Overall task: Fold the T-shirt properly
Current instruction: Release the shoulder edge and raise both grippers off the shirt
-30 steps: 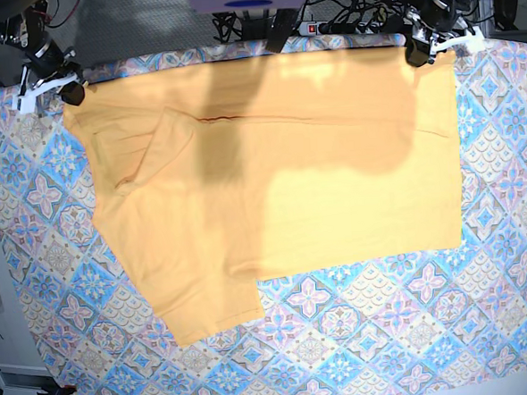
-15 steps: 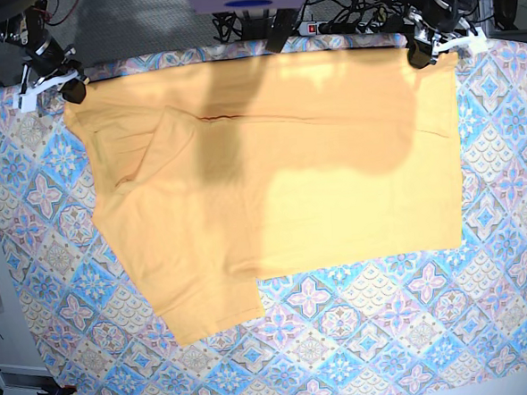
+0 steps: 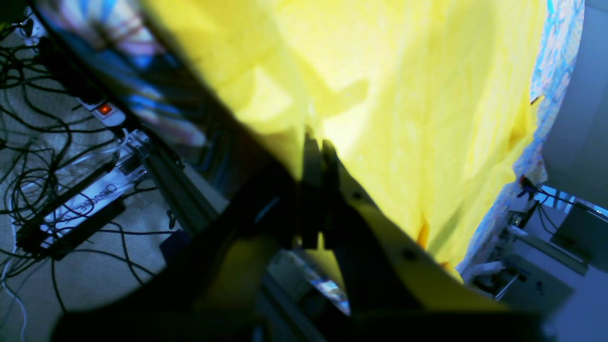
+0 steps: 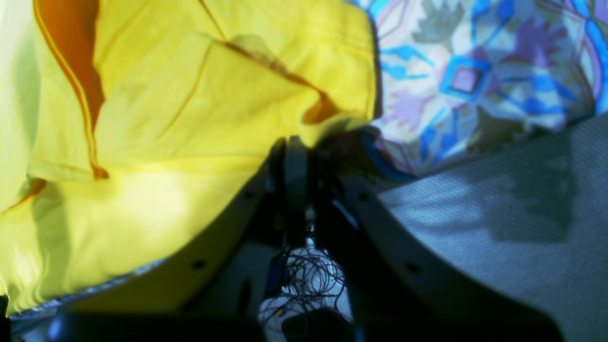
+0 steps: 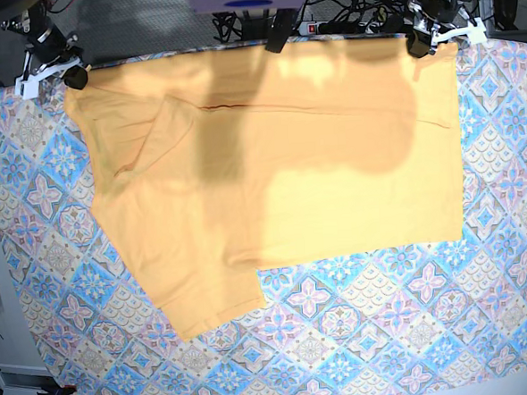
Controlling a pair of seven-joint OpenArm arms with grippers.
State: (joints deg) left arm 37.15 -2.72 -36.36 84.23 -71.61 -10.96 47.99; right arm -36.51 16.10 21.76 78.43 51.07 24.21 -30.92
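Lying spread across the patterned cloth (image 5: 361,335) that covers the worktop, the T-shirt (image 5: 334,175) fills most of the far half of the base view, its far edge running along the back of the worktop. One sleeve (image 5: 135,147) is folded inward over the body, and a lower section (image 5: 207,299) juts toward the near edge past the rest of the hem.

Left pincer (image 5: 420,46): clamped shut on the far corner of the T-shirt on that view's right. The left wrist view shows the two fingers (image 3: 311,190) pressed together with yellow fabric pinched between them; cables and a power strip (image 3: 107,111) lie on the floor beyond.

Right pincer (image 5: 70,77): closed on the opposite far corner, at that view's left. The right wrist view shows its fingers (image 4: 294,180) squeezed together at the fabric edge, a folded seam (image 4: 266,59) just above, patterned cloth beside it.

Shadows darken the middle of the shirt.
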